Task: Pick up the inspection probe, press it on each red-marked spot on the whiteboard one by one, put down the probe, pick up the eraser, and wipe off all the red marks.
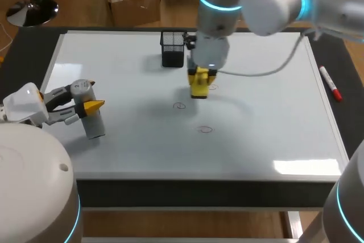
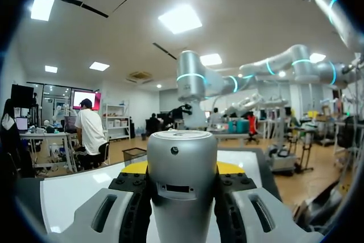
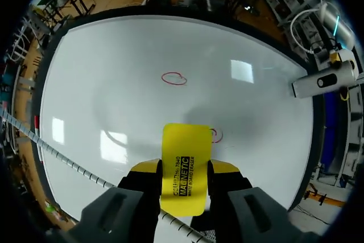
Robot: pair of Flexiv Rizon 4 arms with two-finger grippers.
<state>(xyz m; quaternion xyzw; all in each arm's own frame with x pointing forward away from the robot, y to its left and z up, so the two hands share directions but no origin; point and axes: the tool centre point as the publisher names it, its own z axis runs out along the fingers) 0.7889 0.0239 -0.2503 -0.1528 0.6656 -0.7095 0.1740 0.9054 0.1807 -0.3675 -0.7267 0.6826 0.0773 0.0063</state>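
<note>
My left gripper is shut on the silver inspection probe, held near the left edge of the whiteboard with its lower end low over the surface. In the left wrist view the probe fills the space between the fingers. My right gripper is shut on the yellow eraser at the board's middle, just beside one red mark. Two more red marks lie nearer the front. The eraser partly covers one red mark; another red mark lies ahead.
A black mesh pen holder stands at the back of the board, close behind the right gripper. A red marker lies off the board's right edge. The right arm's cable hangs over the board's back right.
</note>
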